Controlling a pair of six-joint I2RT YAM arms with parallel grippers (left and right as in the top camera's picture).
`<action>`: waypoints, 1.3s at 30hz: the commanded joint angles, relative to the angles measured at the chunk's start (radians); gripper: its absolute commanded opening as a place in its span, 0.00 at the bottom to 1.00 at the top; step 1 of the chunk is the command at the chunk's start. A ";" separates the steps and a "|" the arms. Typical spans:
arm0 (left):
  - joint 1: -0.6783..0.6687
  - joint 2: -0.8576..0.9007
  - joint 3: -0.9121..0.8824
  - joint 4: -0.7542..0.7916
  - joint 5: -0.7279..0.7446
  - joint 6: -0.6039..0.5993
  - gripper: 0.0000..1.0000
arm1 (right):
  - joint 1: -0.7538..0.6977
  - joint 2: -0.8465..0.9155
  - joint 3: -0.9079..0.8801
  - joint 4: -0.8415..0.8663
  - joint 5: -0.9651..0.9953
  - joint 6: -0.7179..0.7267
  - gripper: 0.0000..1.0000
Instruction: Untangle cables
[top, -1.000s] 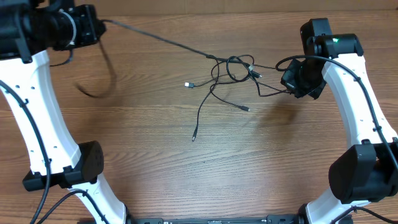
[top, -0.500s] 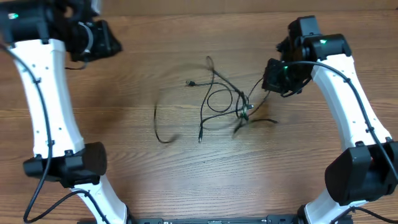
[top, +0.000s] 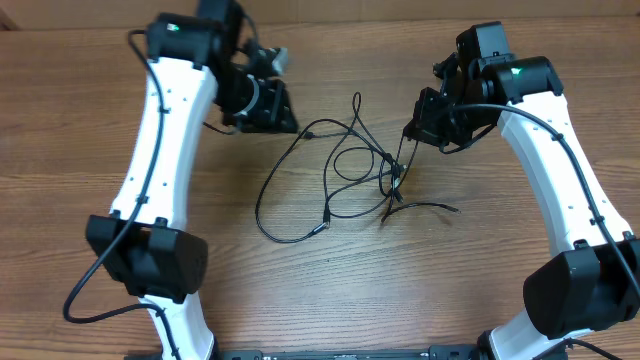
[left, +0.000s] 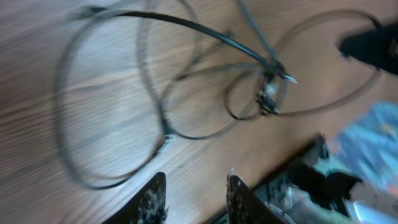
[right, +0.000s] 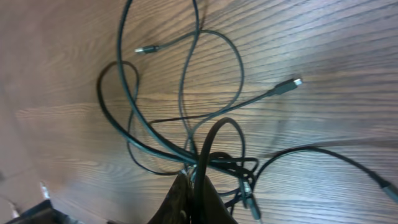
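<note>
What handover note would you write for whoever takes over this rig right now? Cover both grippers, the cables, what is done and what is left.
Left gripper: open, empty, above the left-hand loops.
Right gripper: shut on the cables just above the knot.
Done: nothing separated yet; loops and plug ends lie spread on the table.
Left: probably hold the knot with the right gripper, grip a free end with the left and draw it out.

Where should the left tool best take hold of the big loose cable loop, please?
Probably the outer left curve of the cable loop, coming straight down with jaws across the strand: there it lies flat and alone on the table, clear of the knot the right tool holds.
</note>
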 joint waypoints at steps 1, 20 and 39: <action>-0.070 -0.026 -0.029 0.041 0.185 0.128 0.36 | 0.006 -0.043 0.106 0.014 -0.036 0.123 0.04; -0.338 -0.026 -0.317 0.583 -0.161 -0.440 0.46 | 0.006 -0.048 0.238 -0.017 -0.046 0.237 0.04; -0.361 -0.066 -0.414 0.809 -0.206 -0.491 0.04 | 0.004 -0.047 0.235 -0.140 0.187 0.215 0.04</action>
